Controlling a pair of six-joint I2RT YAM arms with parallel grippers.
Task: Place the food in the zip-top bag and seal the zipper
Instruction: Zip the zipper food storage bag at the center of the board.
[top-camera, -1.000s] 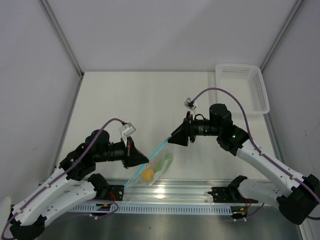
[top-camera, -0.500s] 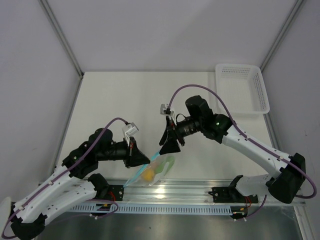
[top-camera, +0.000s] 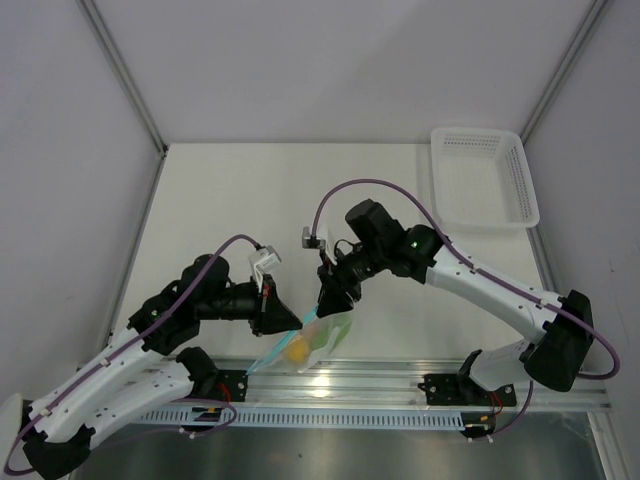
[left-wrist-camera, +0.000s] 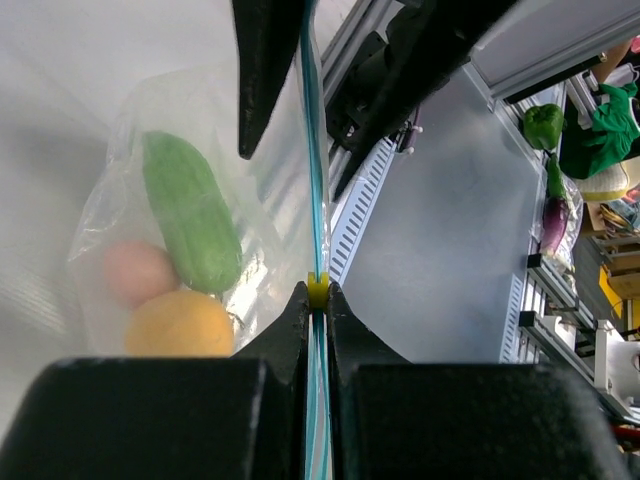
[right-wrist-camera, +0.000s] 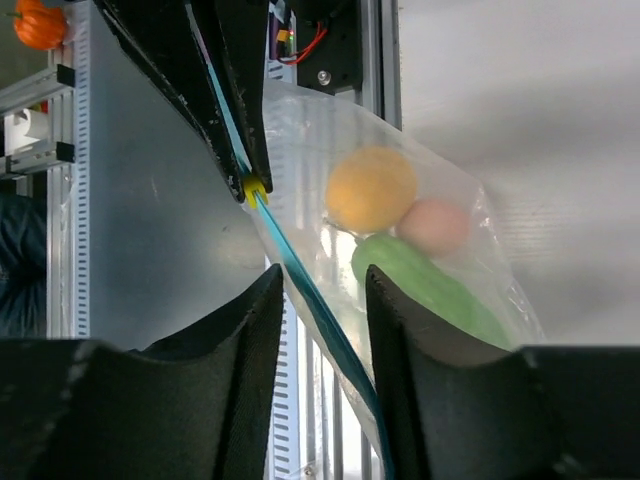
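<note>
At the tabletop's (top-camera: 230, 200) near edge sits the zip-top bag (right-wrist-camera: 305, 140), orange, green and pink food (right-wrist-camera: 371, 188) inside it, the left fingers (left-wrist-camera: 290, 320) clamped tight on its zipper (left-wrist-camera: 314, 170) and the right fingers (right-wrist-camera: 240, 340) half-spread astride that strip, not gripping

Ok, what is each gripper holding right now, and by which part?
The left gripper pinches the zip-top bag by its zipper, at the yellow slider. The right gripper straddles that strip farther along, jaws apart, holding nothing.
</note>
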